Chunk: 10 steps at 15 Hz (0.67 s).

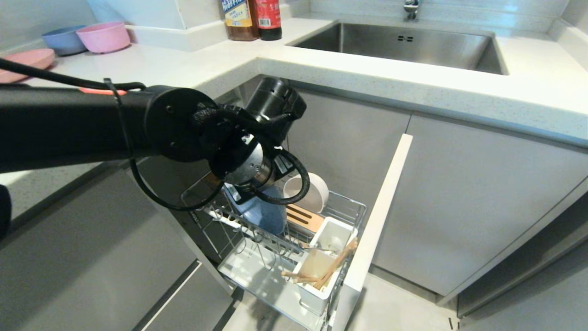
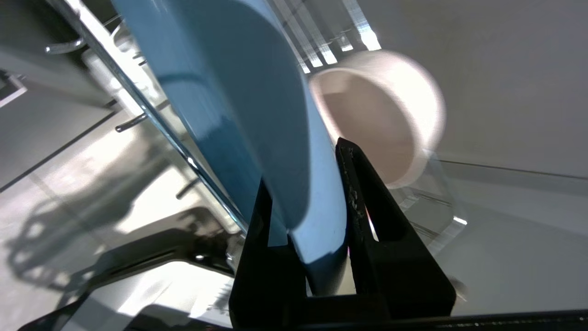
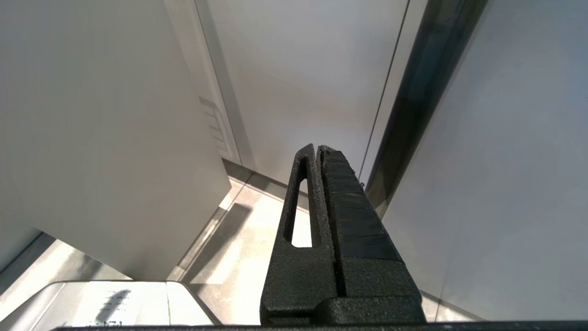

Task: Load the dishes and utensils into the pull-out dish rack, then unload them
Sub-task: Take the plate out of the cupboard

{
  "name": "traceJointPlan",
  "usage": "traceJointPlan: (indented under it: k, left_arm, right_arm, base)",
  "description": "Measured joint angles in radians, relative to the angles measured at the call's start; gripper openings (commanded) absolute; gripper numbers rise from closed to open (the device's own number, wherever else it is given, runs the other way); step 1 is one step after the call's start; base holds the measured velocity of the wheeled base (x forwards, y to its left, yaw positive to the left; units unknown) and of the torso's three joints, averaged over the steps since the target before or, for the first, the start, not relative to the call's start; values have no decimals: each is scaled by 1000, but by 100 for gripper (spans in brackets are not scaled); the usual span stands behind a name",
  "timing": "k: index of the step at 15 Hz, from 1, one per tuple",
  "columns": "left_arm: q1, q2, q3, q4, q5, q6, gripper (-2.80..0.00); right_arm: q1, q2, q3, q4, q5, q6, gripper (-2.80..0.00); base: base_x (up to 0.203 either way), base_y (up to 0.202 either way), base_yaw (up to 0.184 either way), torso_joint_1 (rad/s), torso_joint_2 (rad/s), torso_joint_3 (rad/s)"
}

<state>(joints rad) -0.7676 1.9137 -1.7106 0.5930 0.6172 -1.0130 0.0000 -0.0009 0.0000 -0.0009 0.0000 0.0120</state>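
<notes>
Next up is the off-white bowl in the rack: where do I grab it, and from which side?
Grip the off-white bowl by its upper rim, coming down from above. It stands on edge behind the light-blue plate, so that rim is probably the only part clear of the rack wires. The left gripper is shut on the plate now.

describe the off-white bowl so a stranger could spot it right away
Below the sink counter, a pull-out dish rack stands open. At its cabinet end, the off-white bowl rests tipped on its side behind the upright light-blue plate. It is the rack's only pale, deep dish.
</notes>
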Motion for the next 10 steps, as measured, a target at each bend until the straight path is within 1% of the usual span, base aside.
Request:
traceJointPlan:
  k: [4,8,9,10]
  left_arm:
    - [-77,-111,7,4,31,-1,-280]
    - [-205,-249,14,9,34,5,-280]
    - [-248,-284,9,18,35,20,-280]
    - [-286,-310,-13,22,36,54,-280]
  right_arm:
    - [0,0,0,0,0,0,-280]
    - [0,0,0,0,0,0,-280]
    - [0,0,0,0,0,0,-280]
    - [0,0,0,0,0,0,-280]
  base:
    - [0,0,0,0,0,0]
    - [0,0,0,0,0,0]
    - [0,0,0,0,0,0]
    - [0,0,0,0,0,0]
